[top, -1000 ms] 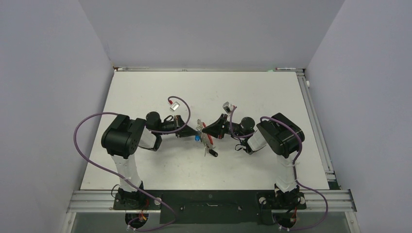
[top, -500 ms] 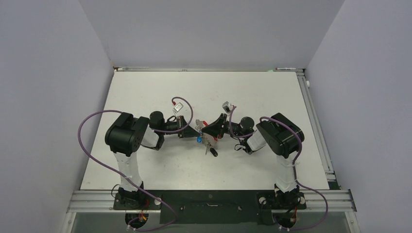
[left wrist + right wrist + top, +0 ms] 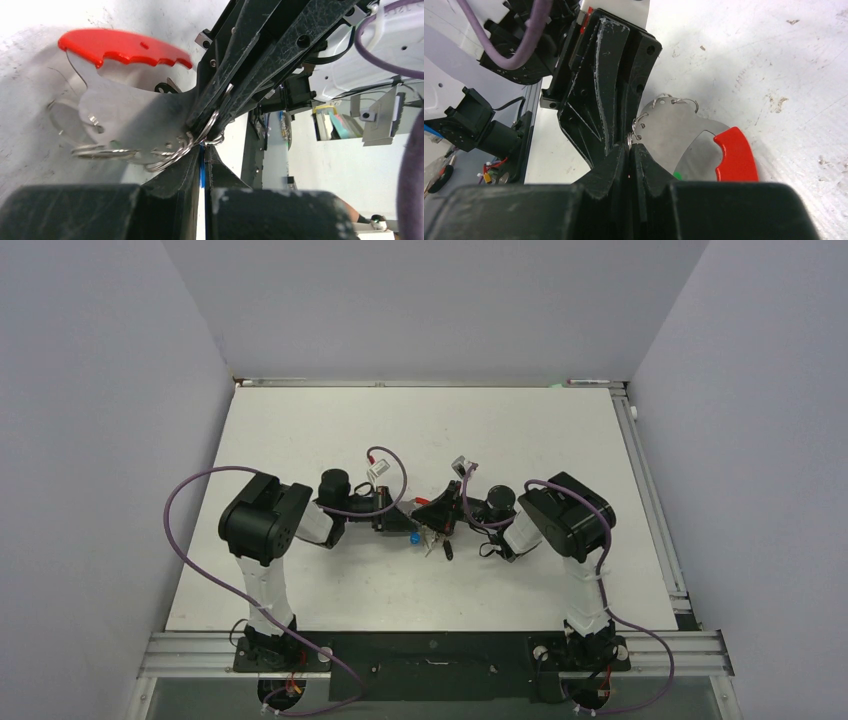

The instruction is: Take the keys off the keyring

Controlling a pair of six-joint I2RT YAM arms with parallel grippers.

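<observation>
The keyring shows in the left wrist view as a bright red arc [image 3: 120, 47] on a grey metal plate [image 3: 125, 115] with thin wire rings [image 3: 185, 145]. It also shows in the right wrist view [image 3: 734, 155]. My left gripper [image 3: 202, 150] is shut on a wire ring of the keyring, with the blue-headed key [image 3: 201, 167] seen as a blue sliver between the jaws. My right gripper [image 3: 630, 150] is shut on a wire ring of the keyring [image 3: 636, 127]. A green key head [image 3: 678, 175] peeks out beside it. In the top view both grippers [image 3: 405, 528] [image 3: 430, 518] meet tip to tip, with the blue key [image 3: 413, 538] and dark keys [image 3: 442, 548] hanging below.
The white table [image 3: 520, 440] lies under both arms, scuffed in places. Purple cables [image 3: 190, 490] loop from each arm. A metal rail [image 3: 430, 650] runs along the near edge, and grey walls stand on three sides.
Both grippers have moved closer together and slightly toward the near edge. The left arm has shifted right. The key bundle now hangs bunched between the fingertips.
</observation>
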